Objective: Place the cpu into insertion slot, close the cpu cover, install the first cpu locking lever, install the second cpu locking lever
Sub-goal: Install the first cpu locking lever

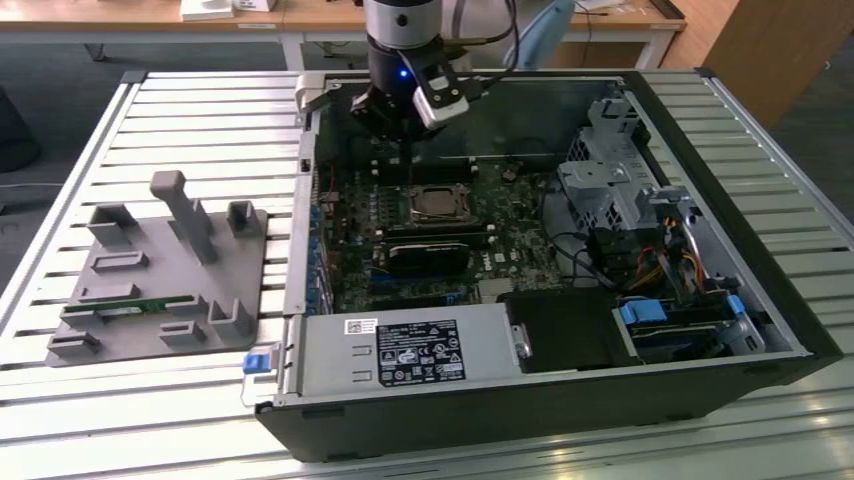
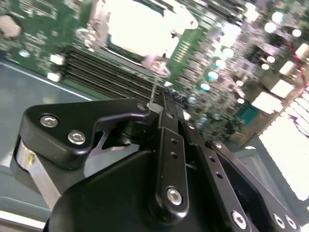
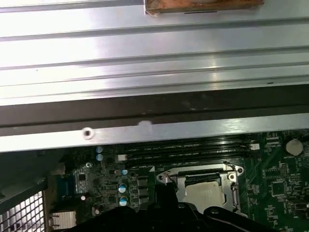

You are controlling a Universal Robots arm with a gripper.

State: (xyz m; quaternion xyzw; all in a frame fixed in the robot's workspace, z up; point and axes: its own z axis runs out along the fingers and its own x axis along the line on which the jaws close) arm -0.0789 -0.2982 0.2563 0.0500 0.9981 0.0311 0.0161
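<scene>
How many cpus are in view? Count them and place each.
1. The cpu sits in the insertion slot on the green board inside the computer case. Others could be hidden.

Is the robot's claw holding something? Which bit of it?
It seems not: the gripper looks shut on nothing.

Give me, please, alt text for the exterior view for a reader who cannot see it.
The robot arm's gripper hangs inside an open computer case on a slatted metal table, close to the cpu seated in the insertion slot. A grey fixture block lies on the exterior view's left.
</scene>
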